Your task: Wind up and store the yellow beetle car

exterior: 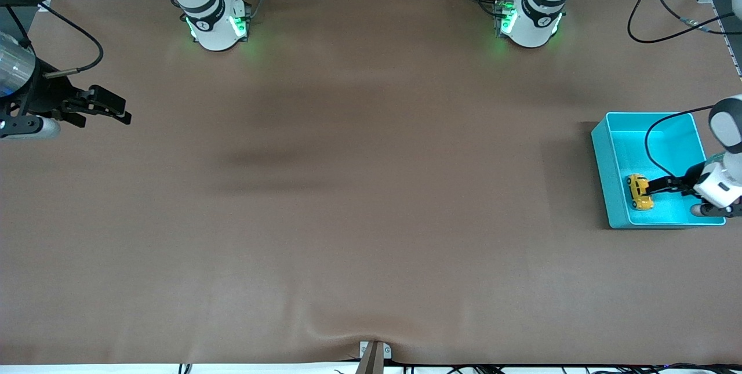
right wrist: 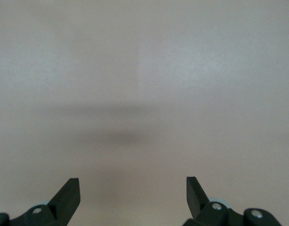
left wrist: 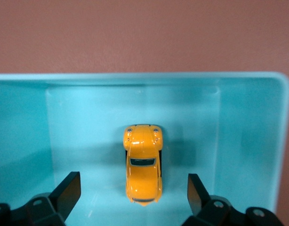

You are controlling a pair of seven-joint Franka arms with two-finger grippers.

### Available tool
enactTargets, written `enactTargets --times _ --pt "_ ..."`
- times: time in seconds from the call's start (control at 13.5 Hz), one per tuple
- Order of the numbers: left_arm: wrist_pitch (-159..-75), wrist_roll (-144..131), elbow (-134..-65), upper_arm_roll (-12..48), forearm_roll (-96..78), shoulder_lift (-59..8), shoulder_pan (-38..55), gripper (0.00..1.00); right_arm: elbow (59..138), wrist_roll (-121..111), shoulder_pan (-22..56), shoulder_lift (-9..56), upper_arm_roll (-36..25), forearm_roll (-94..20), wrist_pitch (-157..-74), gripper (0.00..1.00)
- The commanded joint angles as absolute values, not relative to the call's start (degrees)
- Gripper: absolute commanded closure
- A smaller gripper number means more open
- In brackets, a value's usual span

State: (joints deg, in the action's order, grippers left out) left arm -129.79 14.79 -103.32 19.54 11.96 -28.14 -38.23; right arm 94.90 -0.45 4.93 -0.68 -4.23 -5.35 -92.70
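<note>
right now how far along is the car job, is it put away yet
Nearly done: the yellow car sits on the floor of the turquoise bin. The left gripper hangs open around it, not gripping. The right gripper waits open over the table. Left: pull the arm out.

Tiny yellow beetle car [exterior: 639, 192], upright on its wheels inside turquoise bin [exterior: 603, 159].
</note>
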Motion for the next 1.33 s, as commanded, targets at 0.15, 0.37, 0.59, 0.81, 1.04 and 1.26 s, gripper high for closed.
enactTargets --times 0.15,0.37,0.59,0.81,1.04,1.26 --pt "-123.1 8.3 -103.9 26.3 11.5 -18.8 -38.2 0.0 92.3 -0.8 4.7 -0.4 -4.3 -5.3 -92.2 0.0" --pt "-114.4 3.6 -100.8 30.8 11.1 -15.6 -38.3 0.0 91.7 -0.9 4.6 -0.8 -4.5 -5.0 -91.8 0.0" --pt "-106.7 -3.1 -98.8 36.1 10.9 -12.5 -37.8 0.0 91.7 -0.9 4.6 -1.6 -4.5 -3.7 -90.5 0.0" --pt "-97.8 -7.5 -94.0 31.7 6.4 -9.4 -28.7 0.0 91.7 -1.0 4.6 -3.2 -4.5 -2.6 -89.0 0.0" --pt "-93.2 -7.8 -92.9 22.1 1.4 -3.9 -19.3 0.0 91.7 -1.0 4.5 -5.3 -4.7 -2.5 -87.3 0.0" --pt "-89.2 -7.9 -92.8 10.7 -0.5 0.8 -7.1 0.0 92.9 -3.7 3.0 -5.9 -4.8 -2.6 -86.9 0.0"
